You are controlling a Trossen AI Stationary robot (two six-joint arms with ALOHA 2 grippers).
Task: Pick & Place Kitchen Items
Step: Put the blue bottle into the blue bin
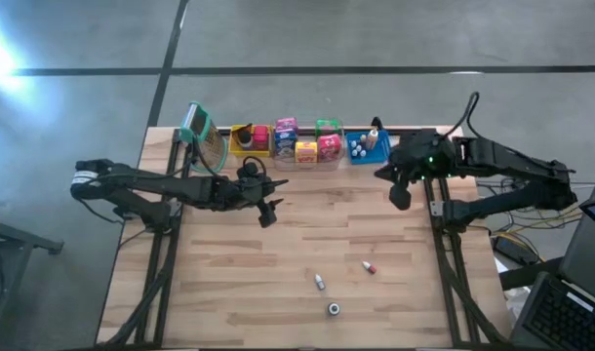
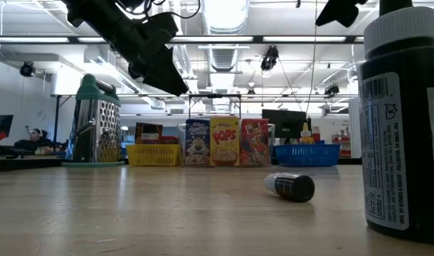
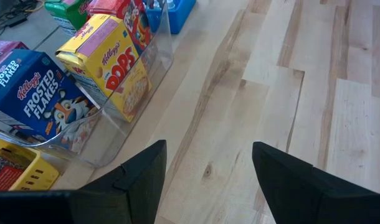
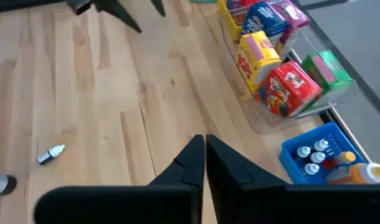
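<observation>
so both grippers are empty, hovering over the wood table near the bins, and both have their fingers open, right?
Not quite. Only the left gripper is open: the left wrist view shows a wide gap between its dark fingers. The right gripper is shut, its fingers pressed together on nothing in the right wrist view. Both are empty over the wood table near the bins.

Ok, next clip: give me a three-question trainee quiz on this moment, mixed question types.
1. True or false: the right gripper is shut on a small bottle.
2. Multiple choice: the yellow Pops box stands in A) the blue bin, B) the clear bin, C) on the bare table.
3. Fill in: the number of small bottles loose on the table in the high view is ___.

Key:
1. False: its fingers meet with nothing between them, above bare wood.
2. B, beside the Frosted Flakes box.
3. Three.
</observation>
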